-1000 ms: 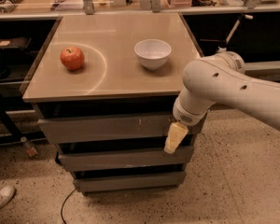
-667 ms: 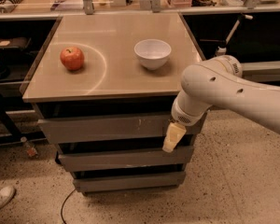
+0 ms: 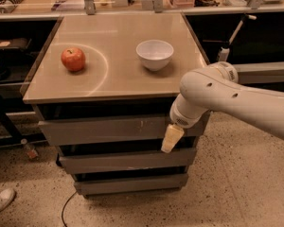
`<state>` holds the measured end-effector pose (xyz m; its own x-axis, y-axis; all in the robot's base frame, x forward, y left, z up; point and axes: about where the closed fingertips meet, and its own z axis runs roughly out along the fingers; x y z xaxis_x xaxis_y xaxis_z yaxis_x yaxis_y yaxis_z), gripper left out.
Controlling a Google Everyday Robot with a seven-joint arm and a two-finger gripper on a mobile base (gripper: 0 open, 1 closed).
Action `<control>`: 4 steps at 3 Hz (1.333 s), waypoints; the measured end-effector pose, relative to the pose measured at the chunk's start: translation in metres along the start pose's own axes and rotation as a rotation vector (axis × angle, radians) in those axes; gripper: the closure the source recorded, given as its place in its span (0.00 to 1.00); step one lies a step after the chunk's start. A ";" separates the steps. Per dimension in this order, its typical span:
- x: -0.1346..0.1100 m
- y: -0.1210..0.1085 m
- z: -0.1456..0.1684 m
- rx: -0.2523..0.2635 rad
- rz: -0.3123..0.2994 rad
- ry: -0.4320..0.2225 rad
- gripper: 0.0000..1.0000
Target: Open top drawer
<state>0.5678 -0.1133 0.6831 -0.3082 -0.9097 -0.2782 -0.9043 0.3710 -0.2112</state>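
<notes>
Three grey drawer fronts stack under the tan cabinet top, and the top drawer is the widest and tallest of them. It sits directly beneath the top with a dark gap above it. Small pale scratches mark its flat front right of centre. Below it come the middle drawer and the bottom drawer, both narrower and shorter.

From where I stand, the robot's white arm reaches in from the right and bends down across the cabinet's right front corner. Its gripper, pale yellowish, hangs tilted in front of the right end of the top drawer. Its tip lies over the drawer's lower edge and the dark gap beneath. The gripper is open and holds nothing; I cannot tell whether it touches the front.

On the cabinet top, a red apple sits to the left and a white bowl to the right, well apart. A white shoe shows at the lower left on the speckled floor.
</notes>
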 end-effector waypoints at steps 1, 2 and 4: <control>0.002 0.000 0.020 -0.023 -0.005 0.001 0.00; 0.006 0.005 0.039 -0.053 -0.013 0.011 0.00; 0.018 0.017 0.047 -0.096 -0.016 0.037 0.00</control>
<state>0.5602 -0.1149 0.6303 -0.3025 -0.9225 -0.2399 -0.9328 0.3382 -0.1245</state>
